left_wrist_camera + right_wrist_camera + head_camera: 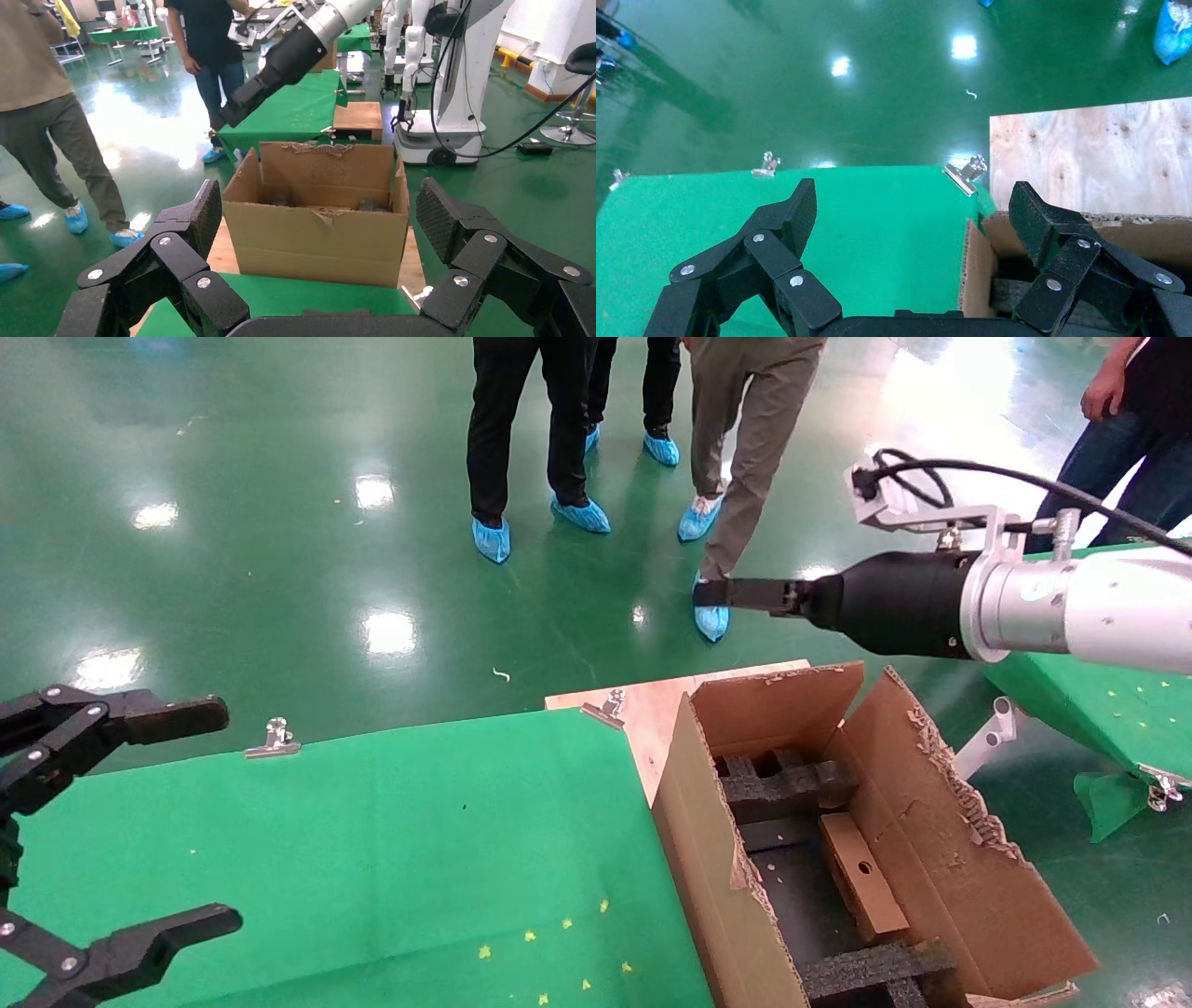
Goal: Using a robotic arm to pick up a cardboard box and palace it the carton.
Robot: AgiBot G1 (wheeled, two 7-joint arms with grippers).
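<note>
Green floor, right hand point(708, 592) above carton point(931, 859) — wide open, empty, cardboard box point(861, 876) inside.

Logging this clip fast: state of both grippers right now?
Left gripper: jaws open, empty, over the green table.
Right gripper: jaws open, empty, raised beyond the carton; cardboard box lies inside.

Lying across the tabletop point(372, 840), a green cloth, with metal clips point(277, 738) gripping its far edge and small yellow specks point(528, 936) dotting its near part. Showing bare beside the cloth, a plywood board point(652, 710). Standing on the glossy green floor point(233, 523) beyond, several people in blue shoe covers point(491, 538), and off to the right a second green-covered table point(1108, 710).
</note>
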